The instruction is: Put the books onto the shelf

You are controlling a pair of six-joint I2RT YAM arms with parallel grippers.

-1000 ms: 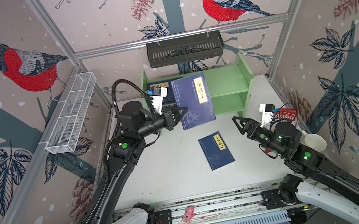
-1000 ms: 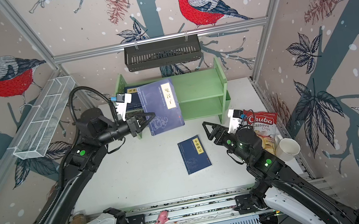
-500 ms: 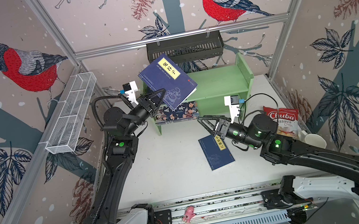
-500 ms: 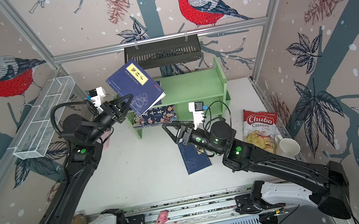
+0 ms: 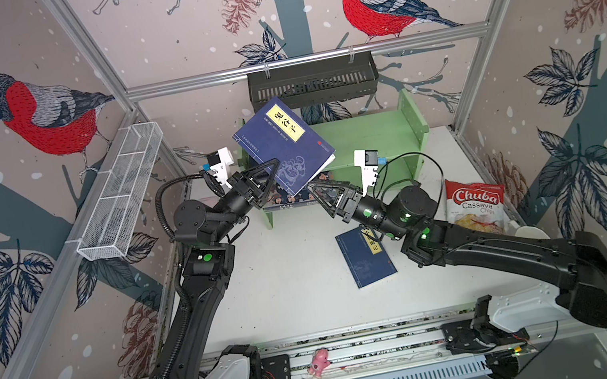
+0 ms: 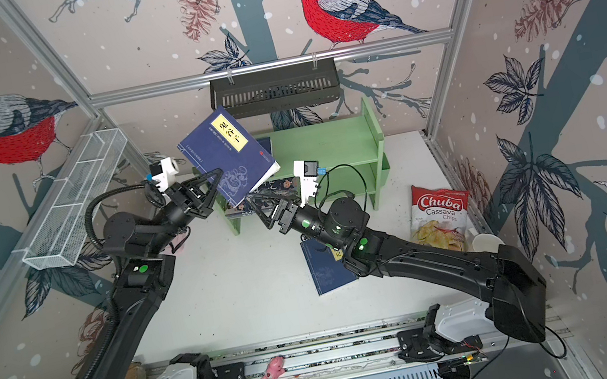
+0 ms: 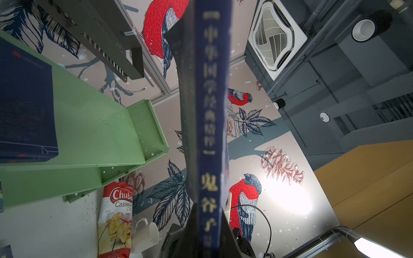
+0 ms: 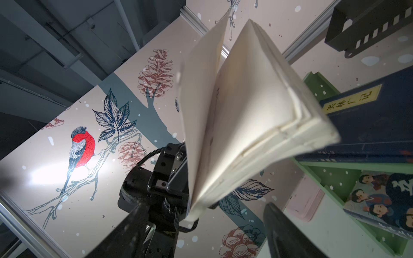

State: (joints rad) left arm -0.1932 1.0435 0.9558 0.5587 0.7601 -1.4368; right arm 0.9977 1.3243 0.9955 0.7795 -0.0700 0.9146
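Clamping a navy book (image 5: 282,148) by its spine corner, the left gripper (image 5: 273,168) holds it tilted in the air over the left end of the shelf (image 5: 367,133). The book's free corner hangs just above the spread jaws of the right gripper (image 5: 314,188). The near table is open except for a second book (image 5: 366,257) lying flat, and only the right wrist view shows the held book's pages (image 8: 245,111) fanning loose.

Even bright light, wrist glare, blurred pages (image 8: 234,125)

Robotics lab cell: aluminium frame (image 5: 304,60) holding bird-print wall panels (image 5: 181,30), arm mounting rail (image 5: 364,350) at six o'clock.
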